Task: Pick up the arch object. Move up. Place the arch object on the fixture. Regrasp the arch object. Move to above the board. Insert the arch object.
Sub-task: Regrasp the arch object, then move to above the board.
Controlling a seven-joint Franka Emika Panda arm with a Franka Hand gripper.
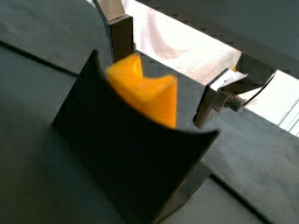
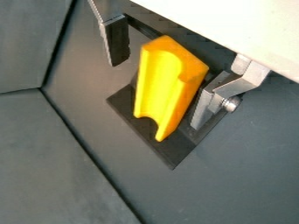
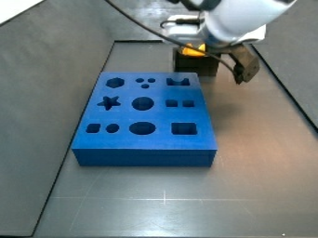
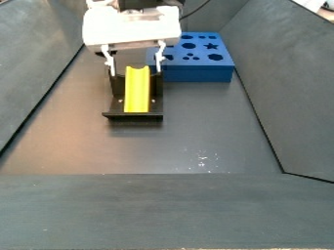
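The arch block (image 4: pixel 135 86) leans in the holder (image 4: pixel 132 112) at the floor's far end beside the blue board (image 4: pixel 200 55), its long axis sloping up the holder's back wall, notch outward. The gripper (image 2: pixel 162 68) straddles it, fingers (image 2: pixel 209 103) spread and apparently clear. Risk: an off-centre closure could tilt the block from its seat.

White gripper (image 4: pixel 132 61) body, flat silver fingers (image 2: pixel 115 39), dark pads, visible screw
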